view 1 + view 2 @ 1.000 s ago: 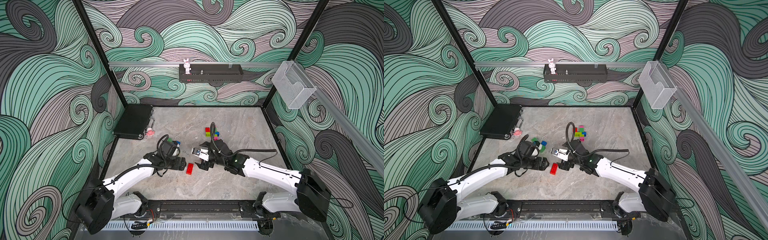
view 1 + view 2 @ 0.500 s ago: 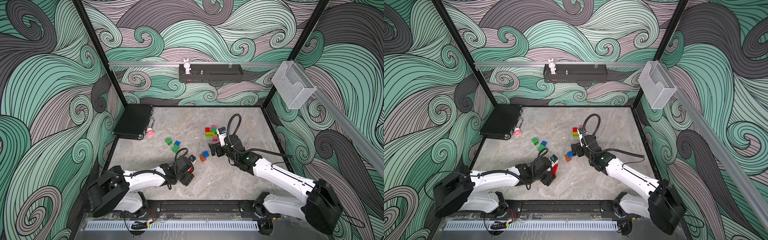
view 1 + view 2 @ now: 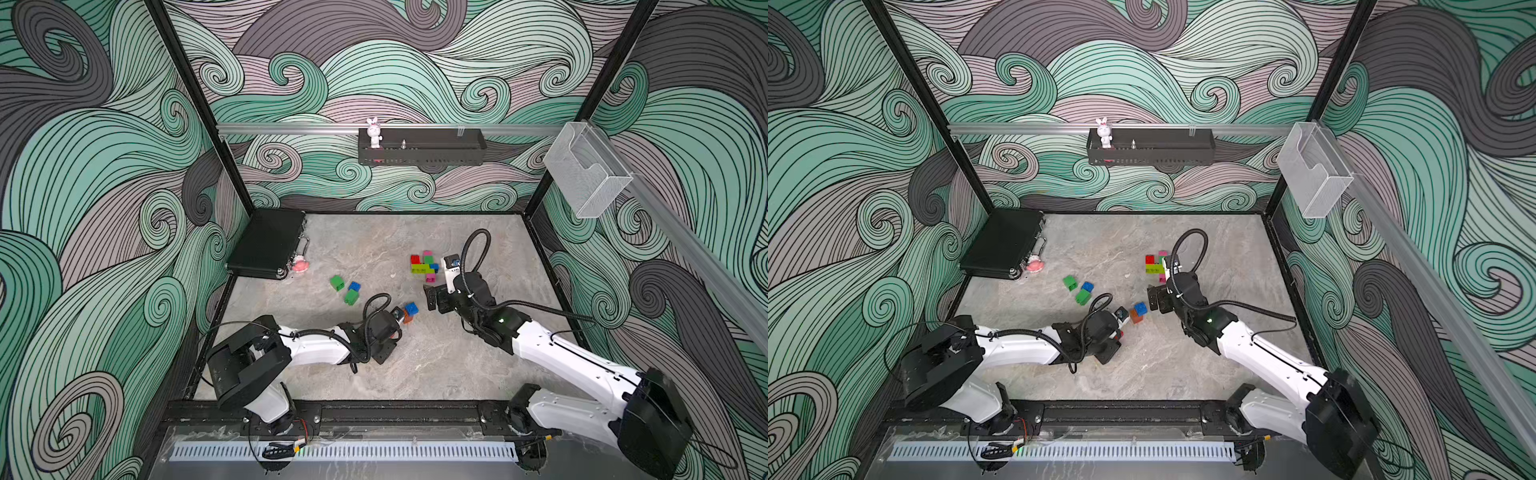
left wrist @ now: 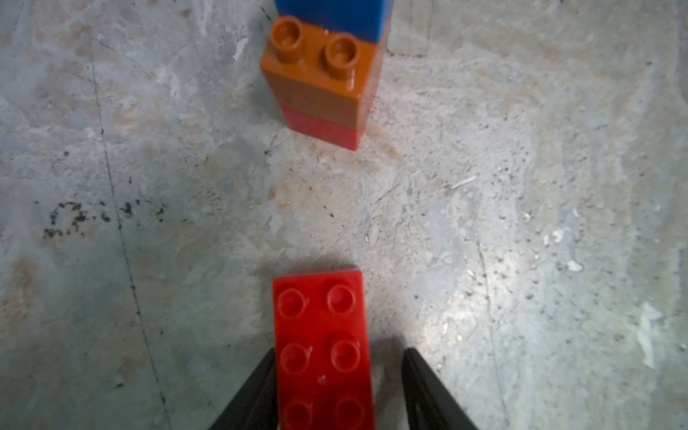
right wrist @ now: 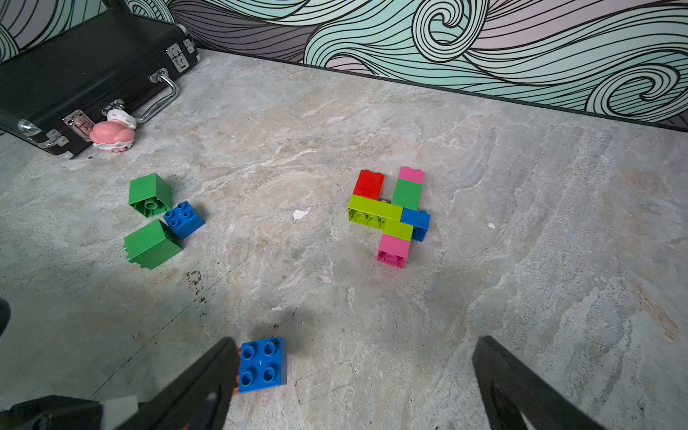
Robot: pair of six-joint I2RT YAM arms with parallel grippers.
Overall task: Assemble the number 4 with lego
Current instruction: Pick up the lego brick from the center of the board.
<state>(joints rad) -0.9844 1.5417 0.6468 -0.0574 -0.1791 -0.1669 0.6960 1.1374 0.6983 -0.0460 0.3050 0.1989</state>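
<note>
One bunny [image 3: 374,132] in wall tray [image 3: 422,157], lego [image 3: 420,269] outside

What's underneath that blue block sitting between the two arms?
An orange block sits under the blue block, with a red piece below that. The blue block covers the rest of the orange top.

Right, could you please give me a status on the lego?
Left gripper open astride red brick, not clamped. Right gripper open, empty. Part-built figure sits apart; blue-orange stack just ahead.
</note>
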